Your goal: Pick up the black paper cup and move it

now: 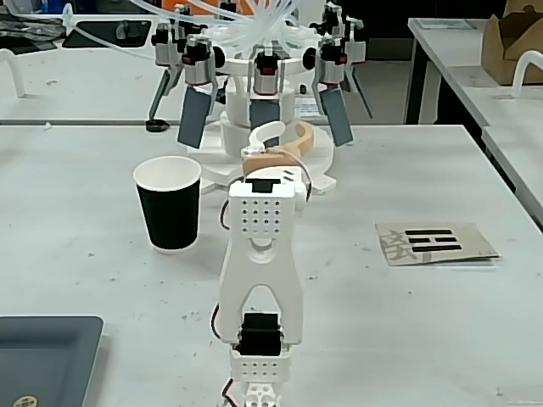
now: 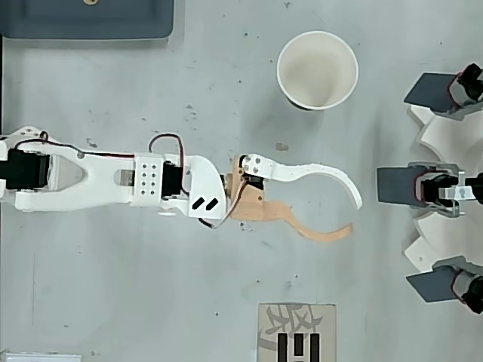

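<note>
The black paper cup (image 1: 170,210) stands upright on the white table, left of the arm in the fixed view. From overhead its white inside (image 2: 317,69) faces up, and the cup sits above and a little short of the fingertips. My gripper (image 2: 352,215) is stretched out over the table, open, with a white curved finger (image 2: 324,175) and a tan curved finger (image 2: 317,230). Nothing lies between them. In the fixed view the gripper (image 1: 293,130) is to the right of the cup and apart from it.
A white rig with several dark paddles and tubes (image 1: 263,76) stands just past the fingertips (image 2: 438,185). A dark grey tray (image 1: 42,356) lies by the arm's base on the cup's side (image 2: 87,19). A card with black marks (image 1: 434,242) lies on the other side (image 2: 296,332).
</note>
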Controlling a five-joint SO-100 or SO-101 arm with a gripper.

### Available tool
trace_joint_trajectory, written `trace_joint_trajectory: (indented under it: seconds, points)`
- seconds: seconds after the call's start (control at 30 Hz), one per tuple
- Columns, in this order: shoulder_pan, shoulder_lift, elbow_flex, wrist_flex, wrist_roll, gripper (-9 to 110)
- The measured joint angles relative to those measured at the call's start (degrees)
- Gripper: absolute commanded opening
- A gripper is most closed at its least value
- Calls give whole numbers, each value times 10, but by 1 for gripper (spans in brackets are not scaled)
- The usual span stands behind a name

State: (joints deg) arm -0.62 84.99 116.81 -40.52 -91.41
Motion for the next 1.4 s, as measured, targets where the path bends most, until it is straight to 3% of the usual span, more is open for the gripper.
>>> trace_joint_trajectory:
  seconds: [0.23,0.63,1.4]
  points:
    - [23,69,121,-25,-23,8]
    - [29,91,177,-44,-26,8]
    - [29,275,428,-93,-6,13]
